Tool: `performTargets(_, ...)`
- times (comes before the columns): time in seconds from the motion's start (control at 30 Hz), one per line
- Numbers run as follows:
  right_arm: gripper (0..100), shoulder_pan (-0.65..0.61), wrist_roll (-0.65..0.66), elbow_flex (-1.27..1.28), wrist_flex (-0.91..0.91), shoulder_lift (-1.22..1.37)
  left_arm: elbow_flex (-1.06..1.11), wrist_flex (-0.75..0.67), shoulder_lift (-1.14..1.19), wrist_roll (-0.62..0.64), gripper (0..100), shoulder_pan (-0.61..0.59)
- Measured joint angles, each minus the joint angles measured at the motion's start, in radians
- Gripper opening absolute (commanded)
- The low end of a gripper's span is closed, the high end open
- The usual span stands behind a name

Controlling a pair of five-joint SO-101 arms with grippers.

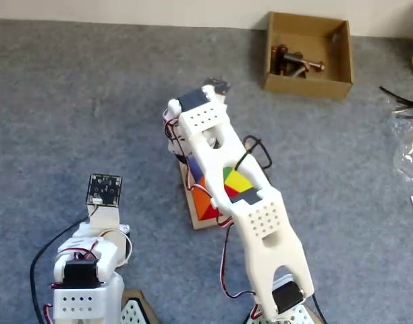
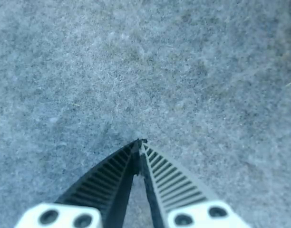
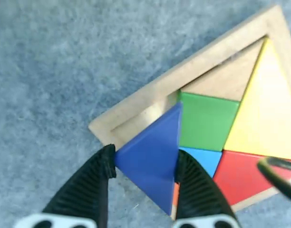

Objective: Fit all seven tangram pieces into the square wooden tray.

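— Where is the wooden tray (image 3: 183,76) found?

— It is seen lying flat on the grey felt-like surface (image 1: 92,101), near the middle, and it is partly covered in the high view by the right arm stretched above it.

— What is held in it?

— A green piece (image 3: 207,121) is set beside a large yellow triangle (image 3: 264,109), with a red piece (image 3: 240,171) and a light blue piece (image 3: 205,159) next to them. A sliver of an orange piece (image 3: 175,194) is glimpsed by one finger. A patch of bare tray floor is left showing along the yellow triangle's edge.

— And the blue triangle (image 3: 155,142)?

— It is clamped between the fingers of the right claw (image 3: 144,159) at the tray's corner. One edge is placed against the green piece, and its far point is carried out over the rim. Whether it is resting in the tray cannot be told.

— How is the left claw (image 2: 140,142) found?

— Its fingers are pressed together at the tips, with nothing between them, over bare surface well apart from the tray.

— Is anything else noted?

— A cardboard box (image 1: 304,86) is placed at the far edge, and coppery metal parts (image 1: 294,62) are seen in it.
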Motion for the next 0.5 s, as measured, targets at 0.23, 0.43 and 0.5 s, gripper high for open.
performTargets(0.23, 1.3, -0.005, -0.003, -0.002, 0.000, 0.032, 0.000, 0.000, 0.000, 0.000, 1, 0.000)
performTargets(0.43, 1.3, -0.005, -0.003, -0.023, 0.009, 0.087, 0.000, 0.000, 0.000, 0.000, 1, 0.000)
performTargets(0.5, 1.3, -0.005, -0.003, -0.026, 0.009, 0.091, 0.000, 0.000, 0.000, 0.000, 1, 0.000)
